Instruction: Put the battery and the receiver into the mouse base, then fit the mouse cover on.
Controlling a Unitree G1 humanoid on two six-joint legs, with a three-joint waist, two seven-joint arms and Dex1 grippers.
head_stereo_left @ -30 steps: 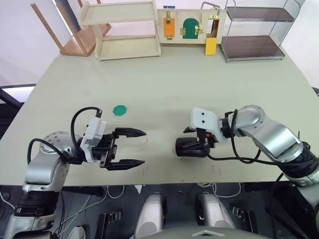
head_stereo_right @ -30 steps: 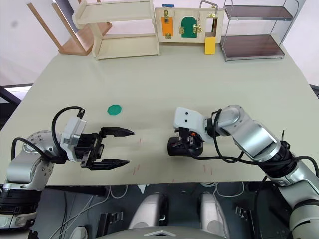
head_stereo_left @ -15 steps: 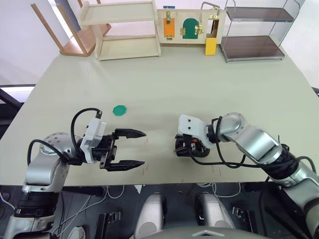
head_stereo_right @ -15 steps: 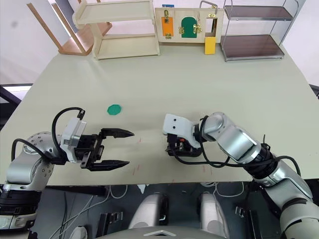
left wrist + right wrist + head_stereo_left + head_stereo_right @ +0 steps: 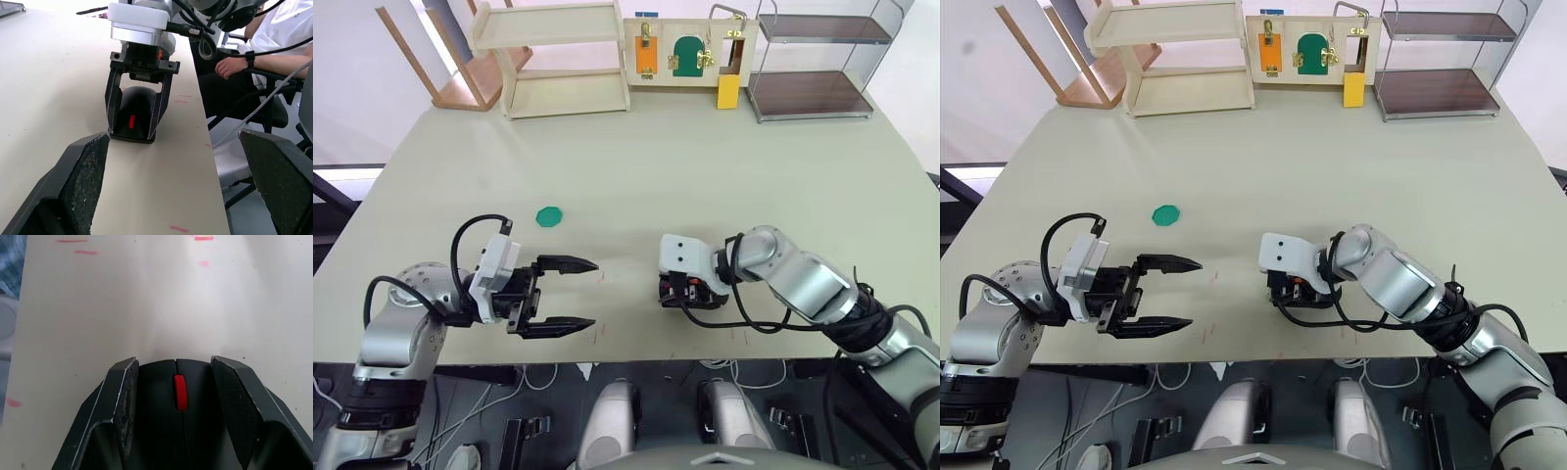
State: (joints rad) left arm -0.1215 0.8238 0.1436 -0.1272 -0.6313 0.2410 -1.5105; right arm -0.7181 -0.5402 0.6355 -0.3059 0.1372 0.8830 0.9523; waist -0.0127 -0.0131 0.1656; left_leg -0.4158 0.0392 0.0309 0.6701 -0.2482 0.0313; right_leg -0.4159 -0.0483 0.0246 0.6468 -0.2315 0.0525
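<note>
The black oval mouse [image 5: 136, 114], with its smooth curved cover on top and a red scroll wheel [image 5: 180, 391] at the front, lies near the front edge of the pale green table [image 5: 705, 166], a little to the right of the middle. The right gripper [image 5: 134, 113] stands over it with one black finger against each long side, so it looks closed on the mouse. The cover seems to be seated on the base already, so I judge that the task is at its last step: pressing or checking the fit. I cannot see the battery or the receiver; they are probably inside. The next move, I think, asks for the right gripper to tilt level and draw back gently to the right, low over the table, so the cover is not dragged off or the mouse pushed toward the table edge. The long axis of the mouse runs roughly left to right across the table, and the wheel end points toward the left gripper [image 5: 563, 293], which hovers well apart with its fingers spread wide and holding nothing. A flat green disc [image 5: 548, 215] lies farther back on the table.
</note>
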